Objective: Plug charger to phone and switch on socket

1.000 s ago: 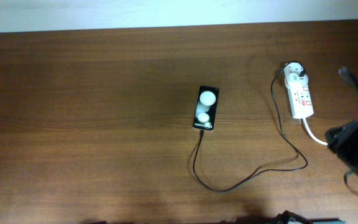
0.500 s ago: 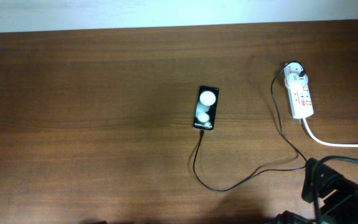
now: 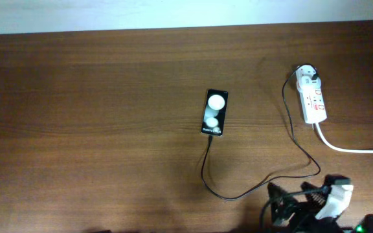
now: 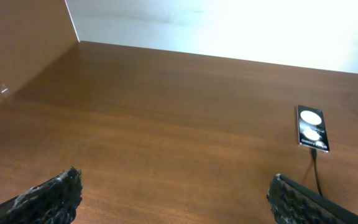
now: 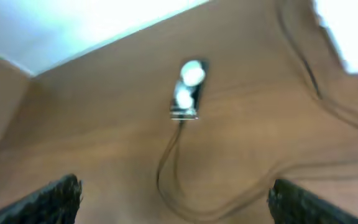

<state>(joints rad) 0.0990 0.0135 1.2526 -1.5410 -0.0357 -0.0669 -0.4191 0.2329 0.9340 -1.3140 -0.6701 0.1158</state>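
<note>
Overhead: one phone lay mid-worktop, screen up. One socket near far right corner, thick white cord running off right edge. One charger: adapter seated in socket's far end, cable looped toward front edge, tip touching phone's near end. Right arm hung low at front edge, right of centre, pointing left.

Left wrist: left gripper spread wide, holding nothing; phone off right.

Right wrist, blurred: right gripper spread wide, holding nothing, over cable loop; phone ahead.
</note>
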